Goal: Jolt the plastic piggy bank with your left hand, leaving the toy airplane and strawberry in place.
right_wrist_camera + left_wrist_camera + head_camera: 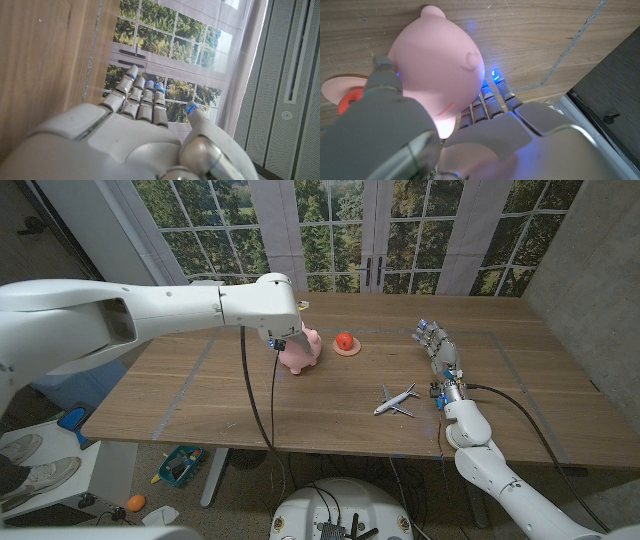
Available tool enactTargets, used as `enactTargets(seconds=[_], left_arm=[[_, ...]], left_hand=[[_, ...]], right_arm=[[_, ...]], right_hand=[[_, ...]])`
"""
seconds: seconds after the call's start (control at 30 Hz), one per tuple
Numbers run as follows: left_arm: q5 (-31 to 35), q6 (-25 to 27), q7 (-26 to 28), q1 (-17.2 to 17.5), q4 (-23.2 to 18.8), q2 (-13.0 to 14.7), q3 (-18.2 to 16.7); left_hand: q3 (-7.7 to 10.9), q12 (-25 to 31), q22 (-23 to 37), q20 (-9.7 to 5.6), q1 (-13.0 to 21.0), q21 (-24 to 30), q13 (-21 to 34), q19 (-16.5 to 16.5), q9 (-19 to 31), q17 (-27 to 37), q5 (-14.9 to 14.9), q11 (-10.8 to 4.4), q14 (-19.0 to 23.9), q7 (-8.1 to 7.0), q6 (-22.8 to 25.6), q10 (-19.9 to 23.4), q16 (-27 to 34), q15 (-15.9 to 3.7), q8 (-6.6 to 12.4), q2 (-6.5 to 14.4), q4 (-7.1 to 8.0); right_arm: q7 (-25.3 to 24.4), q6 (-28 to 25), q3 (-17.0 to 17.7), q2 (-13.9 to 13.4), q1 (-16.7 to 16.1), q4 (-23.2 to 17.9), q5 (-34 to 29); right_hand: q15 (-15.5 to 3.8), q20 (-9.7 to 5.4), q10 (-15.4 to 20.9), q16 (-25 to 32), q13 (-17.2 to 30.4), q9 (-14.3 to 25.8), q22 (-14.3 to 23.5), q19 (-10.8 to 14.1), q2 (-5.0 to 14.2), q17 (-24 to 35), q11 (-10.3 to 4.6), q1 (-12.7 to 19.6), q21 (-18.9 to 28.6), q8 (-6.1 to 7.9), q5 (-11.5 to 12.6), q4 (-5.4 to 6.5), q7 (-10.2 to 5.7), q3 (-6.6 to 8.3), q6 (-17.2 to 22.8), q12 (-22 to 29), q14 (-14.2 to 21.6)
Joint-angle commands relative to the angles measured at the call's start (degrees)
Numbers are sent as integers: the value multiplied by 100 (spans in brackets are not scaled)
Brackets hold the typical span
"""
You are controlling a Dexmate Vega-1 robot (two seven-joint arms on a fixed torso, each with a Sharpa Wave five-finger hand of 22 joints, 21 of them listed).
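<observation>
Progress: I judge the jolt to be at the moment of contact; my left hand [284,338] has reached the piggy bank [301,352], and whether it has been shoved yet I cannot tell.
Left to do: give the push, if not yet given, then draw the hand clear; the airplane [396,401] and strawberry [344,340] are not to be touched.
Left hand: in the left wrist view my left hand [445,145] lies against the pig, thumb on one flank and fingers [492,97] along the other; I cannot tell whether they clamp it or merely rest on it.
Right hand: my right hand [440,355] stands idle near the right edge of the bench [200,400], fingers straight and side by side, holding nothing.
Piggy bank, place: middle of the bench, toward the far edge, just beside the strawberry on its small dish.
Piggy bank, look: smooth, rounded, pale pink plastic [437,65], with small ears; likely light and easily slid.
Airplane: white, toward the near edge, well apart from the pig.
</observation>
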Motion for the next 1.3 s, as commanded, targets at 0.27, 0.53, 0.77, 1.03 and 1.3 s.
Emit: enactTargets(seconds=[0.27, 0.53, 0.77, 1.03, 1.3], left_arm=[[425, -6, -135, 486, -507, 378, -653], [1724, -639, -55, 1647, -1331, 970, -1603], [2881, -1822, 179, 2872, -1719, 1378, -2453], [3418, -3450, 343, 4386, -1675, 1465, -3823], [3617, -5801, 52, 5504, -1143, 1405, -4865]], left_hand=[[-205, 4, 51, 612, -703, -1646, -520, -2001, -4, -30, 26, 682, -2825, -74, -2547, -2908, -54, 837, -92, 31, 115], [-333, 32, 77, 735, -1321, -2263, -640, -2875, -2, -1, 2, 595, -3913, -104, -3448, -4075, -20, 880, -71, 237, 359], [-342, 149, 78, 689, -1652, -2300, -692, -2717, -13, -8, -16, 405, -3767, -256, -3035, -3975, 100, 654, 100, 446, 512], [-275, 333, 60, 560, -1946, -2276, -785, -2118, -48, -75, -12, 151, -3177, -442, -2015, -3205, 198, 411, 296, 724, 528], [41, 364, 38, 312, -2101, -2299, -835, -1485, -83, -111, 50, -172, -2635, -150, -1186, -2428, 160, 47, 257, 1309, 479]], right_arm=[[-23, -8, -19, 17, 43, 25, -40], [-18, -29, -21, 8, 36, 15, -24], [5, -78, -23, -4, 32, 2, 24], [138, -244, -48, -56, 44, -16, 169], [172, -533, -58, -283, 35, -272, 132]], right_hand=[[-14, -32, 1, 25, 3, 21, 21, 61, 44, 14, 29, -53, -32, -10, -22, -32, 9, 0, -16, -18, 30], [-19, -30, 7, 20, 3, 21, 22, 64, 41, 10, 41, -59, -39, -9, -23, -35, 10, -7, -14, -16, 26], [-17, -29, -9, 17, 3, 21, 22, 64, 41, 8, 39, -65, -45, -7, -23, -35, 11, -13, -8, -23, 24], [-13, -28, -4, 11, 2, 21, 22, 61, 45, 5, 43, -85, -55, -6, -24, -22, 17, -23, -3, -21, 16], [-21, -32, -102, -62, -4, 20, 22, -34, 10, -14, 34, -184, -113, -13, -23, 43, 18, -77, -12, -61, -108]])
